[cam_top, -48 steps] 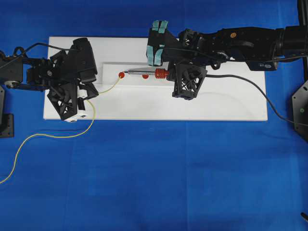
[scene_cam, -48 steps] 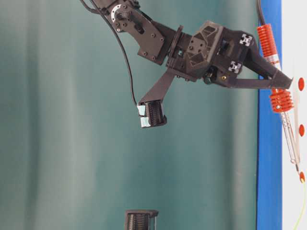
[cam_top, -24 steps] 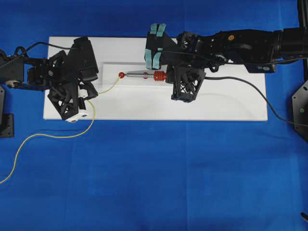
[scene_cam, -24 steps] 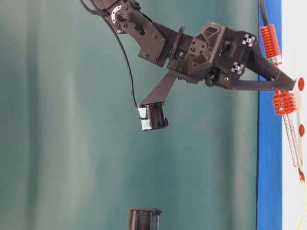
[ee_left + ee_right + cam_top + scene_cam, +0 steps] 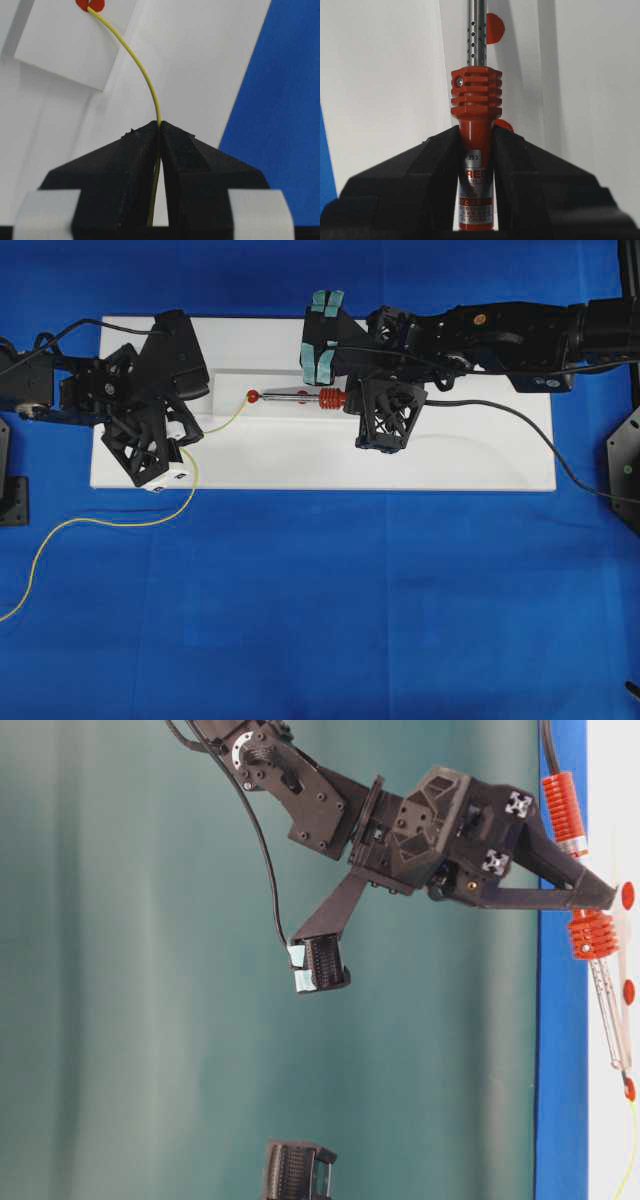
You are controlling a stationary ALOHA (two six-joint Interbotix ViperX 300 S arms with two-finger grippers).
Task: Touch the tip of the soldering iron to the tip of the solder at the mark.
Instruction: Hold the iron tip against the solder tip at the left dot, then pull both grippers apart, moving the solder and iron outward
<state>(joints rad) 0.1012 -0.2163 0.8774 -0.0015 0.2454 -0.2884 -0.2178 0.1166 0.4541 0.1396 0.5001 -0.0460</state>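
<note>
Matt black plastic on both grippers, left (image 5: 159, 131) and right (image 5: 476, 137), faintly grainy at the fingertips (image 5: 142, 137). Glossy red-orange plastic, ribbed, on the iron (image 5: 476, 107) handle; bright perforated metal on its shaft; a printed silver band lower down. Thin, smooth yellow solder (image 5: 145, 75), slightly shiny. Smooth matt white board (image 5: 450, 455). Matt blue cloth (image 5: 350, 600), faintly creased. Smooth black cord (image 5: 520, 415).

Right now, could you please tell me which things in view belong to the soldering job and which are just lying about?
Part of the job:
- soldering iron
- solder
- red mark
- left end effector
- right end effector

Just there:
- white board
- blue cloth
- black cord
</note>
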